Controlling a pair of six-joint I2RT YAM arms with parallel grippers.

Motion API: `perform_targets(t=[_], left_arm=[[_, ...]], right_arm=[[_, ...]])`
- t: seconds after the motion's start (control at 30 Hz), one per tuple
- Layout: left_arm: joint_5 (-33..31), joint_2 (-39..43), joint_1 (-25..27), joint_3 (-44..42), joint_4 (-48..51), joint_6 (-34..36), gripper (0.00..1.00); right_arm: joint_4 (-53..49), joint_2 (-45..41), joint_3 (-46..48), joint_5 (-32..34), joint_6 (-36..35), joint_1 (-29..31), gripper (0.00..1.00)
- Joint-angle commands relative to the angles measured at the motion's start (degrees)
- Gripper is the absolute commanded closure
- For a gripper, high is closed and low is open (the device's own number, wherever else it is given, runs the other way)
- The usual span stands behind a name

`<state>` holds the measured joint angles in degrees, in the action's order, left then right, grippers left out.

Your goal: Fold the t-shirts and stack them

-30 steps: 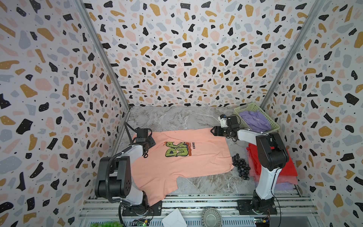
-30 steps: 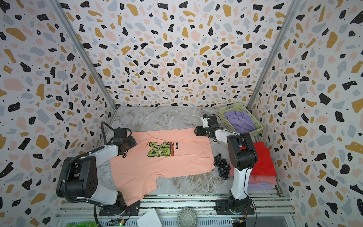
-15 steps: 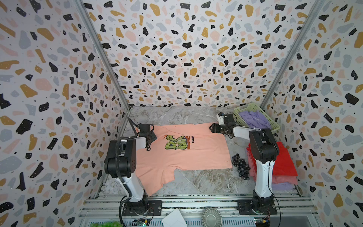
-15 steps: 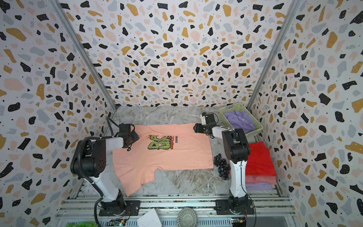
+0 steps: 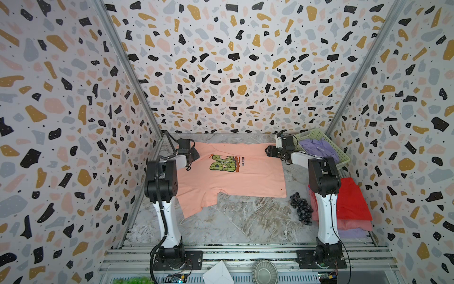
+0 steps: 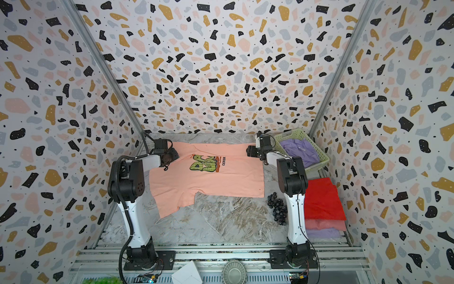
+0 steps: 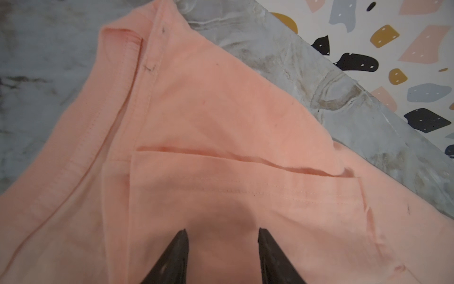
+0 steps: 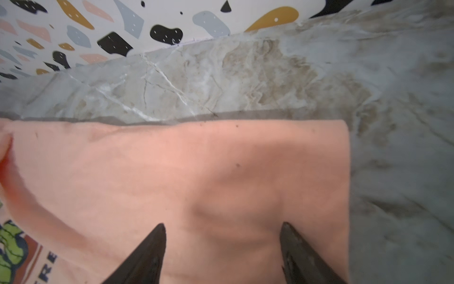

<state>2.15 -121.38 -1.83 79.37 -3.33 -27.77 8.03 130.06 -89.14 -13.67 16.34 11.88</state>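
Peach t-shirt (image 5: pixel 235 179) lies flat on marble table (image 5: pixel 245 221), far half, print up. Long axis runs left-right: collar end left, hem right; one sleeve trails toward near-left.

Left gripper (image 5: pixel 194 153) at far-left shoulder, by collar; fingers apart, cloth beneath, nothing pinched.

Right gripper (image 5: pixel 269 150) at far-right hem corner; fingers wider apart, nothing pinched.

Green bubble letters and "CERER" mid-chest. Fabric mostly smooth; flat tuck beside collar in left wrist view.
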Motion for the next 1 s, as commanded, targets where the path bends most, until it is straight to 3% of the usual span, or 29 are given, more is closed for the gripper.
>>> perform_targets(t=[0.0,0.17,0.5,0.8,0.97], left_arm=[[2.51,8.11,-0.28,-1.56,0.37,3.08,0.51],[-3.0,18.53,-0.28,-10.47,4.55,2.17,0.49],[-10.28,46.67,-2.15,-40.82,11.43,-6.94,0.47],[-12.47,67.92,-1.28,-51.52,28.86,-12.88,0.45],[-9.04,70.33,0.46,-53.24,31.79,-16.51,0.45]], right_arm=[[3.62,-10.36,5.23,2.62,-3.09,0.03,0.24],[0.49,-22.93,13.76,4.64,-0.9,1.15,0.2],[-4.57,-47.75,39.37,2.67,9.99,2.78,0.16],[-10.94,-61.87,53.98,4.16,13.71,4.69,0.14],[-13.51,-64.79,55.65,6.15,13.63,4.6,0.12]])
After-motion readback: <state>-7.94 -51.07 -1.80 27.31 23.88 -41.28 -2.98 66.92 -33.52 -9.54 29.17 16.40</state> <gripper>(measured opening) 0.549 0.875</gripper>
